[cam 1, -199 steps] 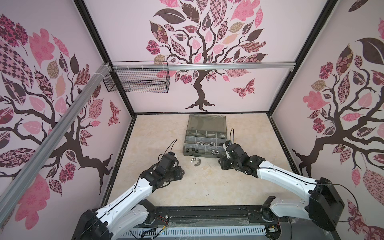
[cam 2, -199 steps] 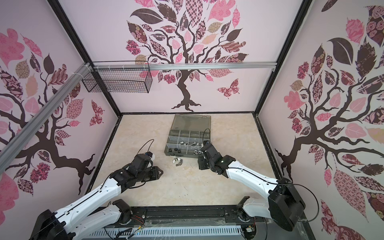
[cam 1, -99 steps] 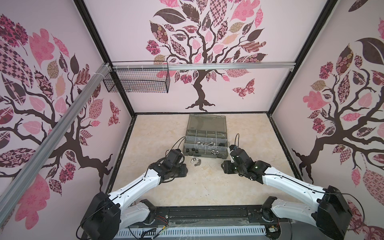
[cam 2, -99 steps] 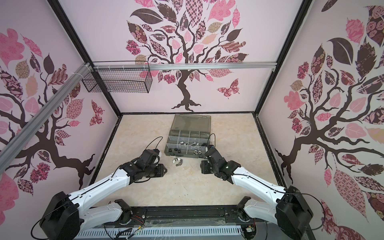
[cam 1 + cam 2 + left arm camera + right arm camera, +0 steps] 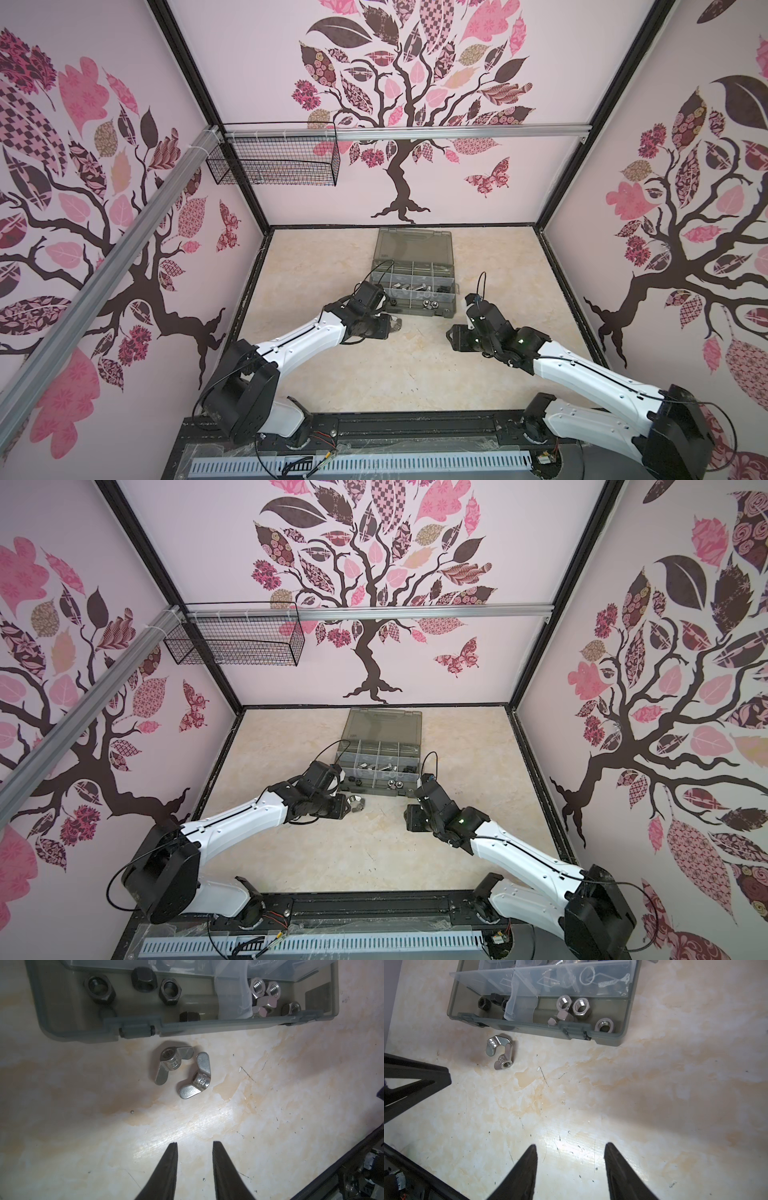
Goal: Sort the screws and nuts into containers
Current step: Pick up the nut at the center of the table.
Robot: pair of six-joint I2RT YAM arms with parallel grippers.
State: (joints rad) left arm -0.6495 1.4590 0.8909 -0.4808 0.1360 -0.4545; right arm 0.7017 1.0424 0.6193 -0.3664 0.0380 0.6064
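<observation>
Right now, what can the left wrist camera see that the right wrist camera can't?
Only the left wrist view shows the left gripper, jaws slightly apart, and all four black nuts. Only the right wrist view shows the right gripper, open wider, plus one of the left gripper's fingers. Both show two silver wing nuts on the table beside the organizer case, with silver hex nuts inside.

On the marbled tabletop point(image 5: 374, 854), the open grey organizer case point(image 5: 374, 790) lies toward the back wall, the left gripper point(image 5: 345, 807) sits just beside silver wing nuts point(image 5: 356, 803), and the right gripper point(image 5: 410, 821) hovers apart.
</observation>
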